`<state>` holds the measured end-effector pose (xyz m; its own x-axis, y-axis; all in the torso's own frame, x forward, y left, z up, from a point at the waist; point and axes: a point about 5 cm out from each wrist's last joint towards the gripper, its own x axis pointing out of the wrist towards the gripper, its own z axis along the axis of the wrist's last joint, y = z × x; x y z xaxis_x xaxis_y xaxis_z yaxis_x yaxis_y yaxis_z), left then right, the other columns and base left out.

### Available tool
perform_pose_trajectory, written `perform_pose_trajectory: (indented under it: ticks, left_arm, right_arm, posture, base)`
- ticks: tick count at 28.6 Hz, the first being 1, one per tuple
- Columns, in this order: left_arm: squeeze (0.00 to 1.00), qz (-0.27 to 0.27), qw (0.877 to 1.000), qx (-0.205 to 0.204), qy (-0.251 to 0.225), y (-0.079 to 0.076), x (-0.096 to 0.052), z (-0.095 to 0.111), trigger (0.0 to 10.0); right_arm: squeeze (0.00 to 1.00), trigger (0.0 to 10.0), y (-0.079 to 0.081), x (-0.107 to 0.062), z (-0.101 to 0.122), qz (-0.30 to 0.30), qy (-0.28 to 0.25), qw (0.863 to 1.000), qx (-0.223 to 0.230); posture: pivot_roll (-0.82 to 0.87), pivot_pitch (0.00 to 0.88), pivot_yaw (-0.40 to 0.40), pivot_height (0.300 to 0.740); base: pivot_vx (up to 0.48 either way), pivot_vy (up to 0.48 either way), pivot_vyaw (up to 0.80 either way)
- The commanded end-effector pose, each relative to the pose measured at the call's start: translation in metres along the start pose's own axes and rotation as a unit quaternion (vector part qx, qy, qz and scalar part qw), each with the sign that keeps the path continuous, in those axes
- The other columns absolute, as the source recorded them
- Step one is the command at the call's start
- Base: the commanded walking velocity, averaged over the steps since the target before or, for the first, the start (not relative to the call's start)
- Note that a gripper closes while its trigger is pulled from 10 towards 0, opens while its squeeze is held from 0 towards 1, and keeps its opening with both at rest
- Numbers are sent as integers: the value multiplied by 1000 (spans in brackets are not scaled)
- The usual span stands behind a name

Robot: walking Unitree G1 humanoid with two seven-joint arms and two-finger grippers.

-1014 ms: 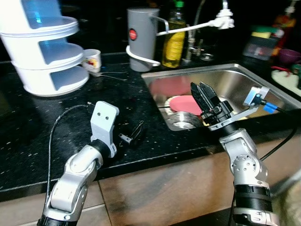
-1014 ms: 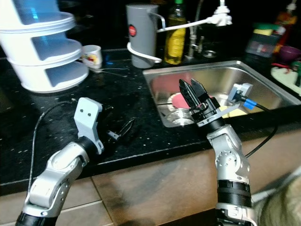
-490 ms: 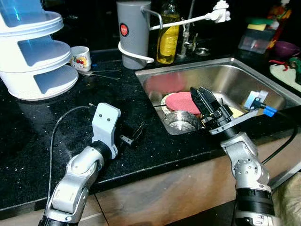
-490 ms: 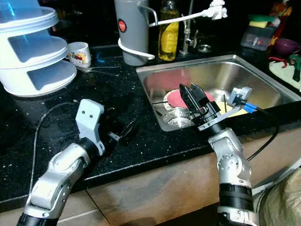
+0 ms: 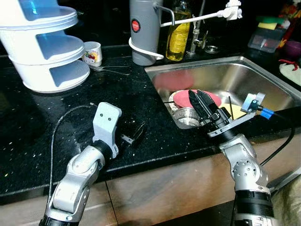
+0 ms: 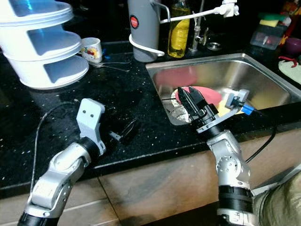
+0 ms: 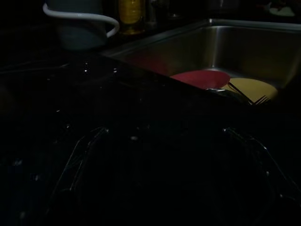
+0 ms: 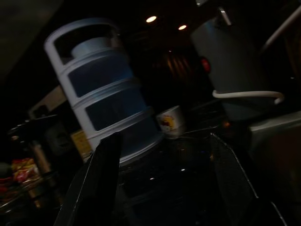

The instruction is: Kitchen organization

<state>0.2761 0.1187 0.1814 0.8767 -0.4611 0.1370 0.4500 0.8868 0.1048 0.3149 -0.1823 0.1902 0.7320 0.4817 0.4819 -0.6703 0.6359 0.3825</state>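
- Over the front edge of the stainless steel sink [image 5: 263, 82], at its near left corner: right gripper [image 5: 197, 100], black fingers pointing up and away, a narrow gap between the tips, nothing between them.
- Just behind those fingers in the basin: round red plate [image 5: 212, 97], a steel bowl [image 5: 188, 115] at the corner, a yellow plate [image 5: 236, 111] with a dark fork lying across it.
- On the black speckled countertop [image 5: 42, 122], left of the sink: left gripper [image 5: 135, 134], fingers low over the stone and set wide apart, holding nothing.
- Far left on the counter: white three-tier stacked container with blue windows [image 5: 47, 47]; beside it a small white patterned mug [image 5: 91, 52], with what looks like a spoon lying near.
- Behind the sink: tall grey cylindrical jug with a white band and red dot [image 5: 143, 30], a bottle of yellow liquid [image 5: 178, 35], a white tap arm [image 5: 202, 18] reaching over the basin.
- Left wrist view, very dark: red plate [image 7: 200, 78] and yellow plate [image 7: 249, 88] with fork tines plainer than from the head, sink wall [image 7: 235, 47] behind; finger outlines faint, apparently set apart.
- Right wrist view, looking the other way: tiered container [image 8: 108, 94], mug [image 8: 170, 120] and grey jug [image 8: 230, 61] beyond two spread dark fingers [image 8: 101, 183]; two ceiling lights above.
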Motion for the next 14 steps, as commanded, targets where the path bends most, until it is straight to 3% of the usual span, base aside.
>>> perform_pose_trajectory:
  ticks: [1,14]
  left_arm:
    - [0,-2,1000,3,4,-1,-1,-2,10000]
    - [0,-7,1000,1,6,-3,0,-3,10000]
  right_arm:
    - [0,10000,2,0,0,6,3,1000,1]
    - [0,10000,-6,-6,-7,-29,36,999,-27]
  posture:
    - [81,0,-47,740]
    - [75,0,-43,740]
  base:
    - [-266,0,0]
    - [-265,0,0]
